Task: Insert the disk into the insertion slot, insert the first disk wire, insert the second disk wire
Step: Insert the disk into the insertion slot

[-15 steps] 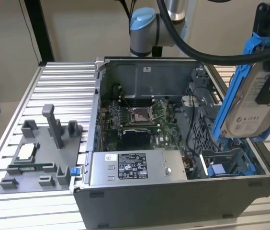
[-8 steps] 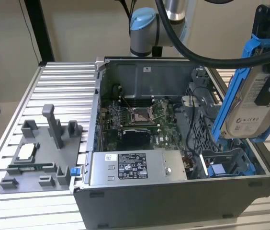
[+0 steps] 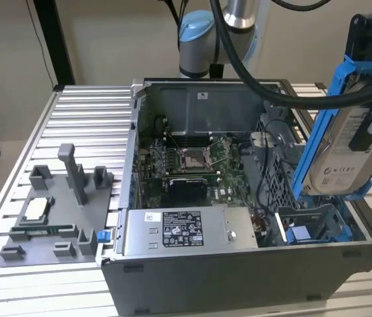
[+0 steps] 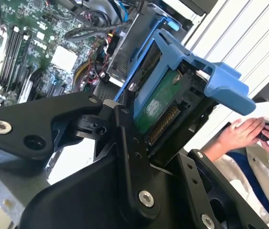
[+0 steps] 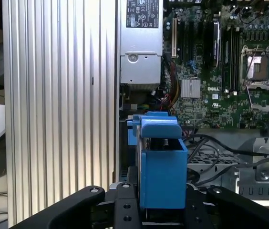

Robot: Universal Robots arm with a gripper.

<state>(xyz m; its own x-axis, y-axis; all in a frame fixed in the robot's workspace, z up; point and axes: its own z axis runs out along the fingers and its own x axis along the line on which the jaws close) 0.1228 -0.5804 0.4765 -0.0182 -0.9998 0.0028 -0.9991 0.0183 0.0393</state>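
Observation:
My gripper (image 3: 363,132) is shut on the disk (image 3: 341,158), a silver drive with a white label in a bright blue carrier. I hold it on edge and tilted, in the air above the open computer case at the exterior view's right. The insertion slot (image 3: 312,224), a grey bay with blue rails, lies below the disk in the case's near right corner. In the second wrist view the disk's green board (image 4: 156,102) and blue carrier handle (image 4: 220,78) sit between my black fingers (image 4: 125,138). In the first wrist view the blue carrier (image 5: 160,167) stands up out of the gripper (image 5: 160,202).
The case holds a grey labelled power-supply box (image 3: 186,228), a motherboard (image 3: 186,165) and a perforated cage (image 3: 272,175) with black cables across it. A grey fixture tray (image 3: 54,218) lies on the ribbed table at the exterior view's left. A person's hands (image 4: 249,133) are beside the table.

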